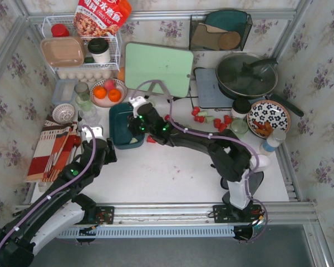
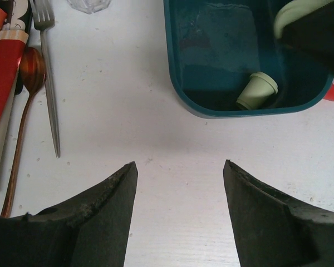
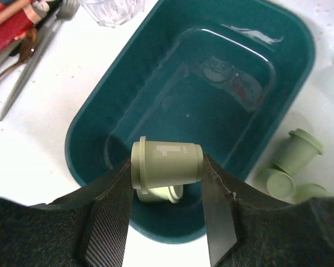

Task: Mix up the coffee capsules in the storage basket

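Note:
The dark teal storage basket (image 1: 118, 119) sits left of centre on the white table. My right gripper (image 3: 166, 162) is shut on a pale green capsule (image 3: 167, 167) and holds it sideways above the basket's near end (image 3: 83, 125). One pale green capsule (image 3: 162, 194) lies inside the basket, also in the left wrist view (image 2: 257, 92). Pale green capsules (image 3: 296, 151) lie on the table beside the basket. Red and green capsules (image 1: 211, 119) are scattered to its right, and a red one (image 1: 151, 139) lies by its near corner. My left gripper (image 2: 180, 167) is open and empty, just short of the basket (image 2: 181, 83).
A fork (image 2: 47, 78), a spoon (image 2: 28, 72) and a striped cloth (image 1: 53, 147) lie to the left. A glass (image 1: 82, 90), a fruit bowl with oranges (image 1: 107, 93), a green cutting board (image 1: 158, 67), a pan (image 1: 246, 75) and a patterned plate (image 1: 269, 118) stand behind and to the right.

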